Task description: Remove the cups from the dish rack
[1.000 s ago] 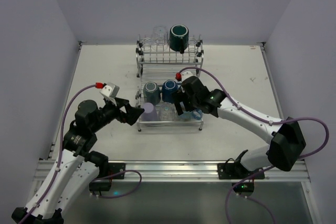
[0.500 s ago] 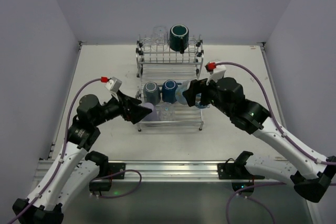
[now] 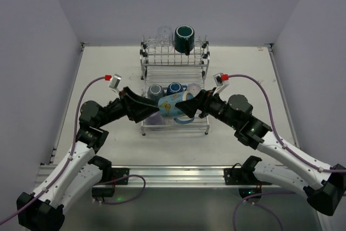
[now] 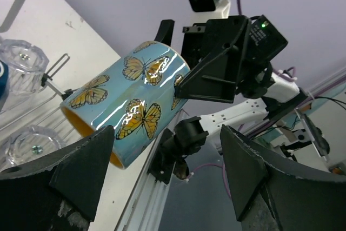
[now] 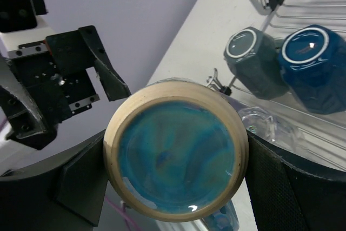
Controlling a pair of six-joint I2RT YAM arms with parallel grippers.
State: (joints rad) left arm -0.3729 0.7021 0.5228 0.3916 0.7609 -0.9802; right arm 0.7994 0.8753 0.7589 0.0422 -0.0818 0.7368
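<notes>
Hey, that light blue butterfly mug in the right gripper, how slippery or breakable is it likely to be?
The butterfly mug looks glossy and glazed, so it is probably slippery in the right gripper. It seems ceramic: stiff, fairly heavy, likely to chip if dropped onto the dish rack. Set down sideways as held, it might roll.

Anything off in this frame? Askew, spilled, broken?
Only the butterfly mug: it lies on its side in mid-air over the front of the rack, gripped at its base end by the right gripper. The left gripper is open, facing its mouth. No spill or damage visible.
</notes>
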